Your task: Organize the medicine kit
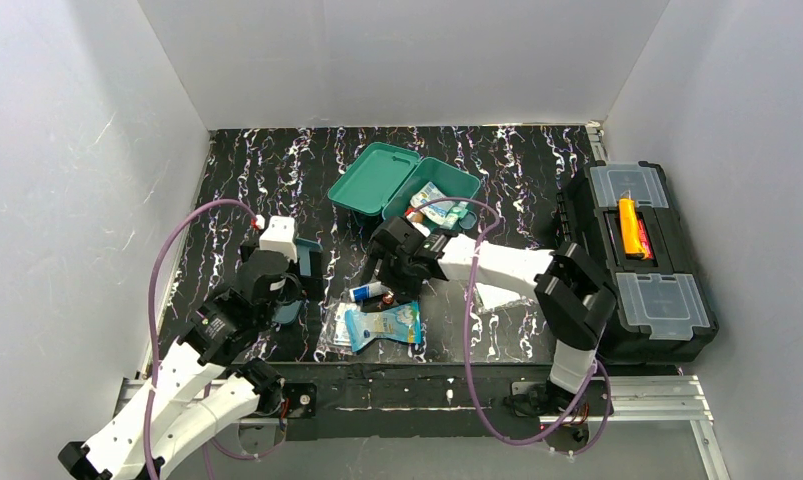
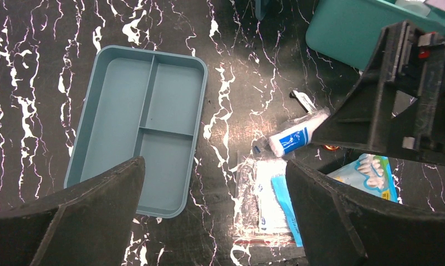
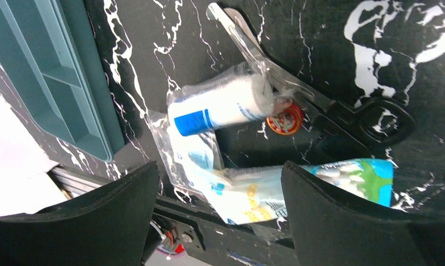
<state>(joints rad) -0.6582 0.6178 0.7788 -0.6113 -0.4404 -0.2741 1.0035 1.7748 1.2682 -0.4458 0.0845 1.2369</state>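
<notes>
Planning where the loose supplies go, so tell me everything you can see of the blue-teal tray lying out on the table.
The tray is a shallow blue-teal rectangle with rounded corners, plastic by its look. Low dividers split it into three compartments: a long one down one side and two shorter ones beside it. All three look empty. It lies flat, open side up, on the black marbled table, apart from the medicine kit. Nothing visibly touches it but the table.

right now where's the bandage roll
Top view, front centre: the bandage roll lies by the scissors, beyond the blue packet, under the open right gripper.
</notes>
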